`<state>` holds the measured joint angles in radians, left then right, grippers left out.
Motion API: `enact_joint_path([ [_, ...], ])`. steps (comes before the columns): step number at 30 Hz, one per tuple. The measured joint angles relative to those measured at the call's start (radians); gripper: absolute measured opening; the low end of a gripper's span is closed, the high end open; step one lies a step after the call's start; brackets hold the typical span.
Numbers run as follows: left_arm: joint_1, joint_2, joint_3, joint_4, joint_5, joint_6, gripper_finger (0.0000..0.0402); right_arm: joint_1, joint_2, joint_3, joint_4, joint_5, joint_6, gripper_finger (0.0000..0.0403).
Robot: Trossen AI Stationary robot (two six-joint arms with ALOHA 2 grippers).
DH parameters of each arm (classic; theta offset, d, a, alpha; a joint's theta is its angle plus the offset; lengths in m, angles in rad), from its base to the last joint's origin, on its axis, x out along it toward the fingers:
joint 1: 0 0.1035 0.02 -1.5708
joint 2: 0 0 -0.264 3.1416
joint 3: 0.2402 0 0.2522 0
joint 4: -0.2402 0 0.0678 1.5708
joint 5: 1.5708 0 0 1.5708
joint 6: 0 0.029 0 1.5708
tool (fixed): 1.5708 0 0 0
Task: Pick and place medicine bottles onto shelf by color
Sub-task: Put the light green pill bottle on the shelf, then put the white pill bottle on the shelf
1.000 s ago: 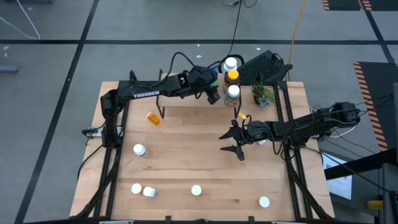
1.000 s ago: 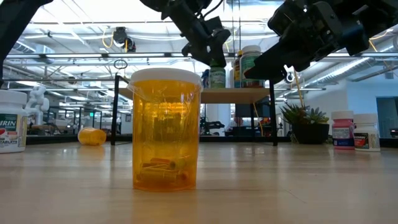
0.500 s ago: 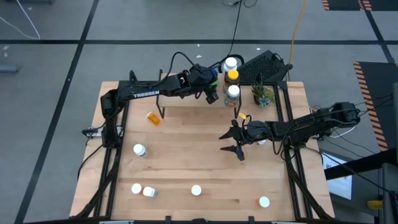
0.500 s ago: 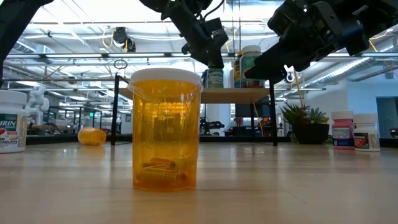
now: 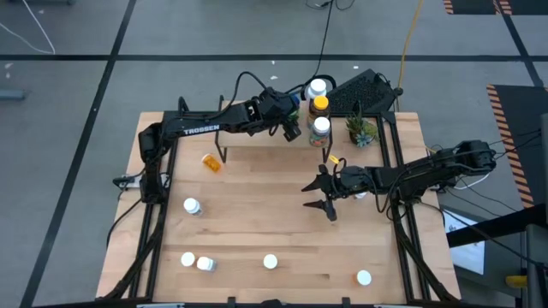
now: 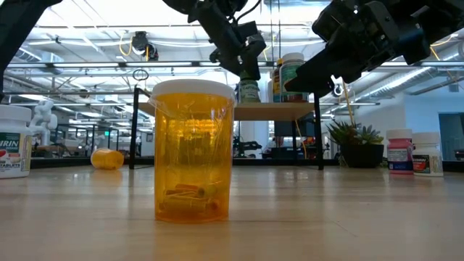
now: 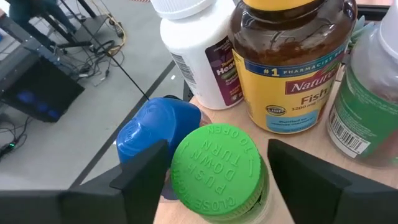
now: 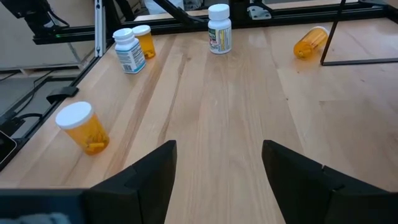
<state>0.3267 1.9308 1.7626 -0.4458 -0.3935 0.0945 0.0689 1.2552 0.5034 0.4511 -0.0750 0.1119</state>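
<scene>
left claw (image 7: 214, 171) sitting over the shelf (image 5: 342, 120), fingers spread either side of green-capped bottle (image 7: 216, 164) | right claw (image 5: 325, 192) hovering released above the counter (image 5: 257, 214)

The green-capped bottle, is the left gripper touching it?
Apart. In the left wrist view the green-capped bottle sits between the left gripper's open fingers, gaps both sides.

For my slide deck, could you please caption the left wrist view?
Left gripper open around a green-capped bottle on the shelf, beside a fish-oil bottle.

Bright, even light; background perhaps soft.
</scene>
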Motion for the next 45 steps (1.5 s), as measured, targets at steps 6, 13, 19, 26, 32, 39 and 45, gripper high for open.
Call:
enact_joint_path([
  [6, -0.007, -0.013, -0.001, -0.002, -0.053, 0.025, 0.0349, 0.0, 0.0, 0.0, 0.0, 0.0, 0.0, 0.0233],
  [13, -0.067, -0.12, 0.0, -0.028, -0.071, 0.032, 0.038, 0.0, 0.0, 0.0, -0.014, -0.005, -0.004, 0.0233],
  [19, -0.163, -0.22, 0.001, -0.298, -0.091, -0.212, 0.0381, 0.009, 0.0, 0.0, -0.003, -0.052, -0.03, 0.0233],
  [26, -0.369, -0.271, -0.001, -0.661, -0.339, -0.499, 0.0381, 0.076, 0.043, 0.0, 0.191, -0.16, -0.045, 0.0233],
  [32, -0.597, -0.282, -0.049, -0.845, -0.461, -0.784, 0.0381, 0.103, 0.12, 0.0, 0.29, -0.096, 0.024, 0.0233],
  [39, -0.76, -0.283, -0.277, -1.035, -0.384, -1.266, 0.0381, 0.104, 0.188, 0.0, 0.293, -0.083, 0.037, 0.0233],
  [45, -0.862, -0.323, -0.46, -1.04, -0.237, -1.521, 0.0381, 0.103, 0.228, 0.0, 0.298, -0.083, 0.016, 0.0233],
])
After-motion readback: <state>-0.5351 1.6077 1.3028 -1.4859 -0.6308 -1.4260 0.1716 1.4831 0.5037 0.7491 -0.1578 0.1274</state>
